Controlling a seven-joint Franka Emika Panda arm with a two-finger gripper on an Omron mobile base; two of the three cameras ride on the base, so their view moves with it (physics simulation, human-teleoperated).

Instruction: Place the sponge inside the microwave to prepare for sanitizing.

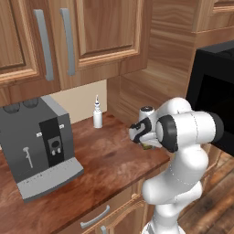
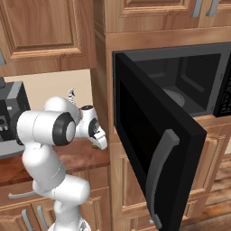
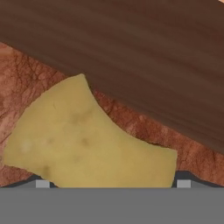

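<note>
**Jaws spread over the sponge, grasp not yet made**

At the left of the left base view a grey coffee machine [image 1: 39, 146] stands on the wooden surface [image 1: 107, 160], with a small white spray bottle [image 1: 97, 115] farther back by the wall. To the right of these the arm bends down over the surface's right end, and the gripper [image 1: 145, 139] hangs low there, just above a sliver of yellow-olive at the edge. In the hand view that sliver proves to be the sponge [image 3: 87, 140], lying flat on the reddish wood close to a dark wooden wall panel. The two dark fingertips [image 3: 42, 183] sit at either side of the sponge's near end, so the jaws stand wide apart with the sponge between them and nothing clamped.

The step in hand is the pick-up. The next move likely calls for a short descent and a squeeze on the soft block.

Farther right, in the right base view, the microwave [image 2: 189, 85] is already open, its door [image 2: 153, 153] swung toward the robot and the round turntable [image 2: 173, 97] bare. The carry probably has to pass around that door.
</note>
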